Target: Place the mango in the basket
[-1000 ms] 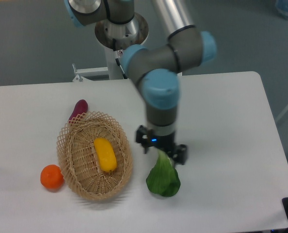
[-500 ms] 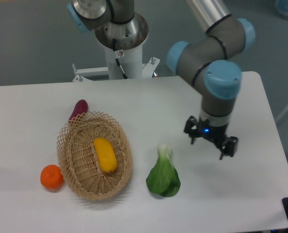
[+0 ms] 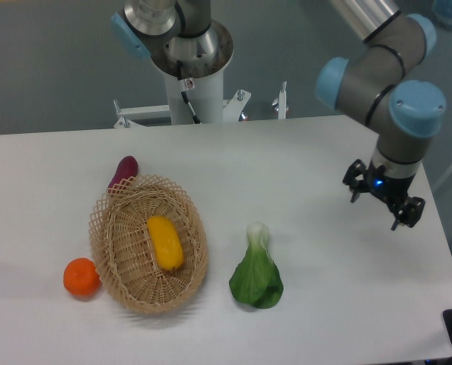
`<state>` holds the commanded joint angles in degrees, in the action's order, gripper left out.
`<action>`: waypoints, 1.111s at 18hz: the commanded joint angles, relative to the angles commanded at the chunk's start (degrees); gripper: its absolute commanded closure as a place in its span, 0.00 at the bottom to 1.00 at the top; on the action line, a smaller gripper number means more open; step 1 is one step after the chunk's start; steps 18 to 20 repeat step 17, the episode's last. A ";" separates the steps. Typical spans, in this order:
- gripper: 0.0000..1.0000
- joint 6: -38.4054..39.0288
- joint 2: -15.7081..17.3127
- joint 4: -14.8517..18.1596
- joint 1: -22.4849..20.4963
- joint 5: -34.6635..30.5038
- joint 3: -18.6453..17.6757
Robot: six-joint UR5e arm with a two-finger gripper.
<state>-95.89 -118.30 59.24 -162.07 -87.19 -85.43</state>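
- In the single fixed view, we see the mango (image 3: 165,242) lying lengthwise in the middle of the basket (image 3: 108,228), which sits at the lower left of the frame on the white table (image 3: 302,167).
- The mango rests on the woven floor of the basket, clear of the lattice rim on every side, so we judge the placing itself done.
- At the right of the frame, well apart from the basket, we find the gripper (image 3: 383,203) hanging above the table near its right edge, under the grey arm (image 3: 397,114) with blue joint caps.
- Its two fingers stand spread with nothing between them; we read the pincer as released and empty.
- Just beside the basket's lower left rim sits a tangerine (image 3: 81,277), and an eggplant (image 3: 123,172) touches or nearly touches the upper left rim; we cannot tell which.
- A leafy green (image 3: 256,275) lies at lower centre, between the basket and the gripper, apart from both.
- We judge the step in hand to be the retreat after release; the next move calls for no more than parking the arm clear, with no further grasp, and the other produce left alone.
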 joint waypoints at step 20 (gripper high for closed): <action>0.00 0.09 -0.09 -0.26 0.61 -0.53 -0.79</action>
